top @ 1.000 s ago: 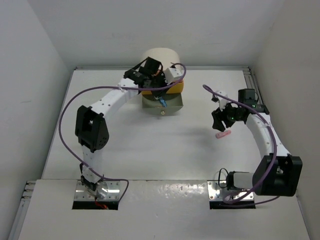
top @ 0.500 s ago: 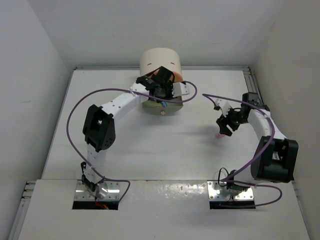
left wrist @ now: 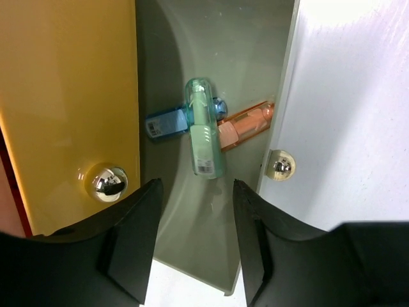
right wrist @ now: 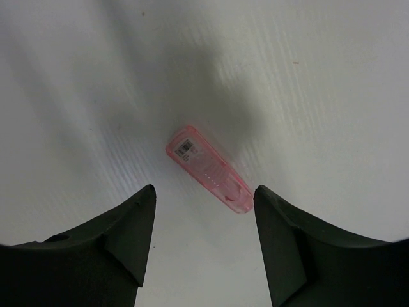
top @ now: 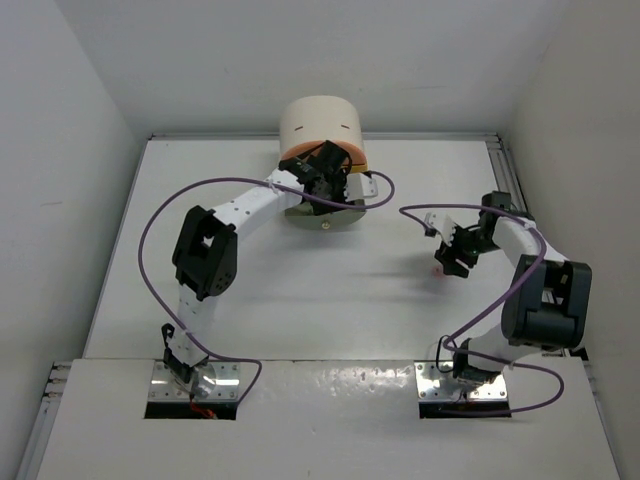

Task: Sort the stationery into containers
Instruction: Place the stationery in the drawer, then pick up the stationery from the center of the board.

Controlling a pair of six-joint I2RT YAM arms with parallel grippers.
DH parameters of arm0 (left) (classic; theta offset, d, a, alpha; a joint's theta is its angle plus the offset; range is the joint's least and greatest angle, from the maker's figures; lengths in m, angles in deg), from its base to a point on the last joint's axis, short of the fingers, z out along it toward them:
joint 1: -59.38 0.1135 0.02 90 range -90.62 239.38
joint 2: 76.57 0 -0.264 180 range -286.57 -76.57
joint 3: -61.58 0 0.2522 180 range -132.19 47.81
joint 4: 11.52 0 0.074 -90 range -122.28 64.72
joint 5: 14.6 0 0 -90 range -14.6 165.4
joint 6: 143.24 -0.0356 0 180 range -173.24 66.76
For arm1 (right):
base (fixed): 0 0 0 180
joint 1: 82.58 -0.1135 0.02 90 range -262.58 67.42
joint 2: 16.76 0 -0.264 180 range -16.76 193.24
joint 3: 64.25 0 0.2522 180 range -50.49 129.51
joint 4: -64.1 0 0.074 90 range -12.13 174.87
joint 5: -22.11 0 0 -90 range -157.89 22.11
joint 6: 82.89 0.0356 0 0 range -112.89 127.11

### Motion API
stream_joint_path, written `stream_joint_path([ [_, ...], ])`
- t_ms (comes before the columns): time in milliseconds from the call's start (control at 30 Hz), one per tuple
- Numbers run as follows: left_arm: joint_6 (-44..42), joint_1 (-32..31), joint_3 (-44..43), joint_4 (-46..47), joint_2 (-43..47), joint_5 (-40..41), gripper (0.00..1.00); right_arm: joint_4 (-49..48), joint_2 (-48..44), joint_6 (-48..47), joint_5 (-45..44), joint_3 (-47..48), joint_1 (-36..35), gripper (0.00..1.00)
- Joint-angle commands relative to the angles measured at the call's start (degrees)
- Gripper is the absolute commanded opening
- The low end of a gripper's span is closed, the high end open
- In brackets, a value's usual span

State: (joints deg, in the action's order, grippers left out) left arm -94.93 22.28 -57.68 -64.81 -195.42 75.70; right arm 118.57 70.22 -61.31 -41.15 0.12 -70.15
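The cream arch-topped cabinet [top: 320,125] stands at the back with one drawer [top: 325,215] pulled out. Inside that drawer [left wrist: 192,57] lie a green capsule [left wrist: 204,131], a blue one [left wrist: 167,123] and an orange one [left wrist: 246,125], crossing each other. My left gripper [top: 325,180] [left wrist: 196,185] hangs open just above them, holding nothing. On the table lies a pink capsule [right wrist: 208,169] [top: 437,270]. My right gripper [right wrist: 204,190] [top: 452,255] is open right over it, a finger on either side, not touching it.
An orange-yellow drawer front [left wrist: 70,96] with a round metal knob [left wrist: 106,182] sits shut beside the open drawer, whose own knob [left wrist: 280,165] faces the white table [top: 300,300]. Purple cables loop from both arms. Walls close in on the left, back and right.
My left gripper has come down over the open drawer and its jaws have widened. The right gripper has come down and in over the pink capsule.
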Motion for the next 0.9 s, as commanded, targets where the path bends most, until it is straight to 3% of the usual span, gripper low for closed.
stream_joint_path([
  [0,1.5,-0.2,-2.5,1.3,1.9,0.0,0.55,3.7,1.5,-8.5,1.6,2.6,1.0,0.61],
  [200,7.1,0.5,-2.5,2.1,9.2,-12.2,0.6,7.5,3.2,-21.4,0.7,3.4,1.2,0.6],
  [400,13.9,2.3,0.4,4.2,17.8,-25.8,0.62,7.8,7.5,-24.2,-1.1,5.8,-0.4,0.6],
  [667,23.1,7.6,1.1,6.0,22.9,-36.1,0.64,6.5,13.4,-25.3,-4.9,6.7,-3.1,0.59],
  [800,23.9,9.8,3.8,6.5,24.6,-37.9,0.65,6.2,15.5,-25.9,-6.9,6.6,-4.2,0.52],
  [867,23.9,11.3,5.0,6.6,25.7,-38.3,0.65,6.7,15.8,-25.9,-7.5,6.8,-4.7,0.42],
])
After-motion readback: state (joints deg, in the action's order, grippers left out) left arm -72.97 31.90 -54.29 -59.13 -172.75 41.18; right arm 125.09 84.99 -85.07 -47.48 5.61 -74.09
